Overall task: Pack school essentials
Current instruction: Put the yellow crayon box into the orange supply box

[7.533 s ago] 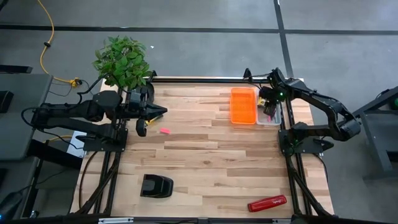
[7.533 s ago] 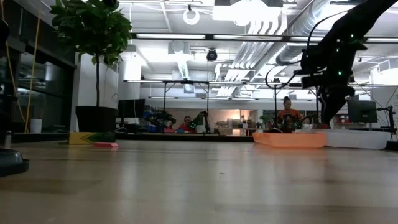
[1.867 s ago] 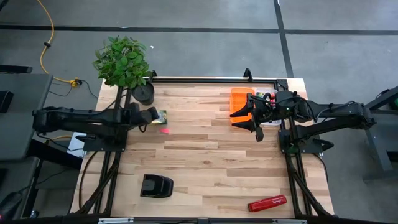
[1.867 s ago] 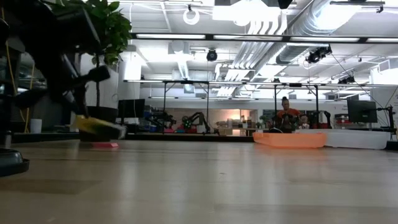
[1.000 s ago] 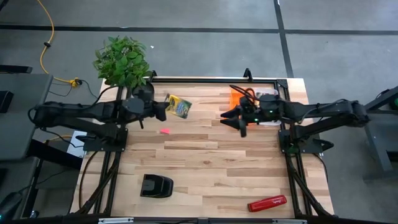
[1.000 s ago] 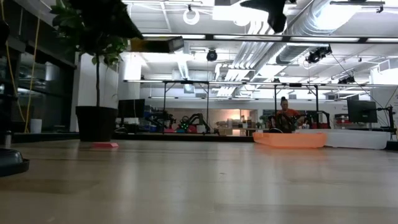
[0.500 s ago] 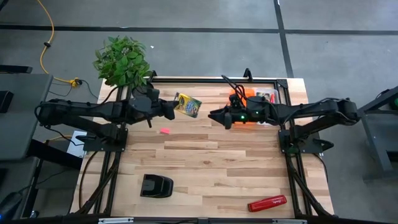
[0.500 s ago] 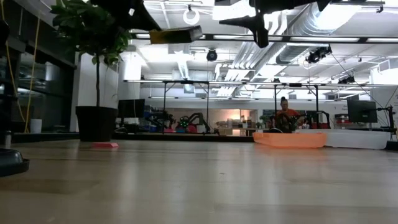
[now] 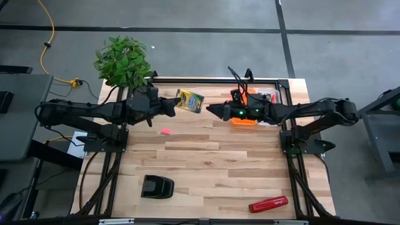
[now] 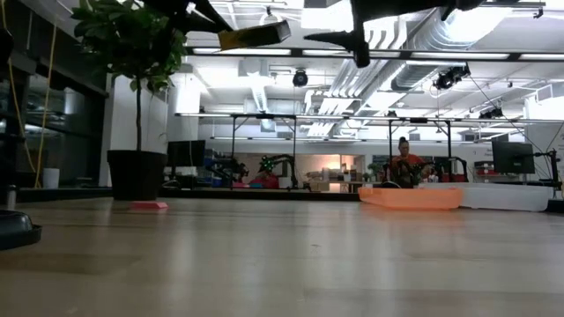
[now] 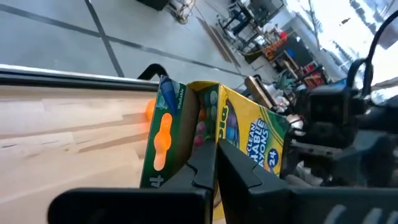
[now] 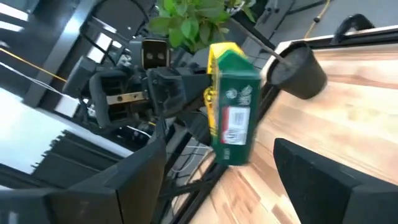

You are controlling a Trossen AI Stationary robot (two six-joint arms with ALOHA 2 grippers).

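From above, the left gripper [image 9: 170, 105] reaches toward the middle of the table's far side and pinches a crayon box [image 9: 189, 100] by one end, holding it above the wood. The right gripper [image 9: 212, 110] points at the box from the other side, just short of it, with an orange tray [image 9: 245, 120] under its arm. A pink eraser [image 9: 165, 131] lies on the boards nearer the left arm; a black block [image 9: 156, 186] and a red stapler [image 9: 269, 204] sit well apart along the near side. At table height, the box [image 10: 255, 35] hangs high over the surface, tilted, with the right gripper [image 10: 351, 40] close beside it and its jaws spread. Past the left wrist, two dark fingers [image 11: 208, 171] clamp the yellow-green box [image 11: 205, 134] upright. Past the right wrist, the box [image 12: 232, 112] floats between that arm's wide-open fingers [image 12: 323, 171], untouched, with the left gripper [image 12: 166, 87] behind it.
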